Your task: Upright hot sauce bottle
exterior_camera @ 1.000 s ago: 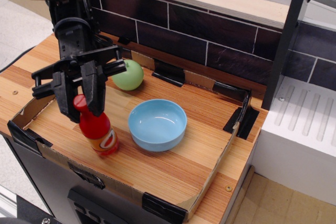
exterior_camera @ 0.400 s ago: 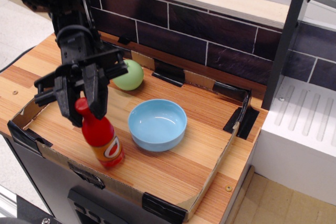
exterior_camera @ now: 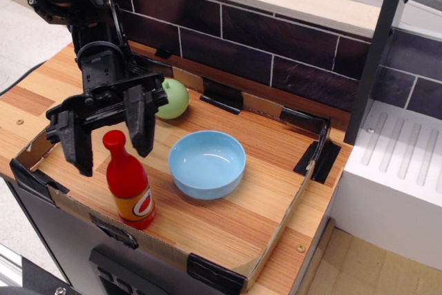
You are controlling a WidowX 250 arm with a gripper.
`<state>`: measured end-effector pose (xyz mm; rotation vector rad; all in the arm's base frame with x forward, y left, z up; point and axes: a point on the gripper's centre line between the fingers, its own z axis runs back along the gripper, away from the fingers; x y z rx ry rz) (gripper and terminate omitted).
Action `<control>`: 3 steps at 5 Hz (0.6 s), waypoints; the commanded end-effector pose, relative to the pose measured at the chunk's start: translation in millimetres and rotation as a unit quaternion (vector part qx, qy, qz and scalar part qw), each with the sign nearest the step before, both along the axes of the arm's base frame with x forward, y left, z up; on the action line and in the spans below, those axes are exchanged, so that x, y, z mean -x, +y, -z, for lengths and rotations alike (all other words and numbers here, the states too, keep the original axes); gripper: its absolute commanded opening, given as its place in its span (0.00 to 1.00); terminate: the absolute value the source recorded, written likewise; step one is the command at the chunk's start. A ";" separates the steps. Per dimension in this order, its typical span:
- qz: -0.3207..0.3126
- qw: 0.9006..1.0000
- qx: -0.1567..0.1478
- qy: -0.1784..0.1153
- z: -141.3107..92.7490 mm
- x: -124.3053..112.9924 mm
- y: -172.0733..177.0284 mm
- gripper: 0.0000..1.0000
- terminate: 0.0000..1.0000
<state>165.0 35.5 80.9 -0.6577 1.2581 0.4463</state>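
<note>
Spread wide, the gripper (exterior_camera: 110,132) hangs just above and behind the cap of the hot sauce bottle (exterior_camera: 129,188), one black finger to each side of the neck and neither one touching it; it holds nothing. Only one view is given, looking down at the tray from the front. The bottle stands on its base near the front-left edge of the cardboard-rimmed wooden tray (exterior_camera: 228,229), cap up and label facing forward, leaning very slightly if at all. Taking the blue bowl (exterior_camera: 207,164) as the landmark, the bottle is just to its left and a little nearer the front, close but apart from it. A green ball (exterior_camera: 171,99) lies behind the bowl and to its left, near the dark tiled back wall, partly hidden by the gripper's finger. The bowl looks empty. As a judgement, the task appears essentially finished: the bottle is upright and free of the fingers. What seems left is for the arm to lift clear without brushing the cap and tipping the bottle.
</note>
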 end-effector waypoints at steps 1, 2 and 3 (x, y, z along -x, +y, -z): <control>-0.002 0.998 -0.008 -0.067 -37.6 -16.2 8.4 1.00 0.00; 0.002 0.994 -0.020 -0.104 -53.1 -20.5 11.0 1.00 0.00; 0.002 0.994 -0.020 -0.104 -53.1 -20.5 11.0 1.00 1.00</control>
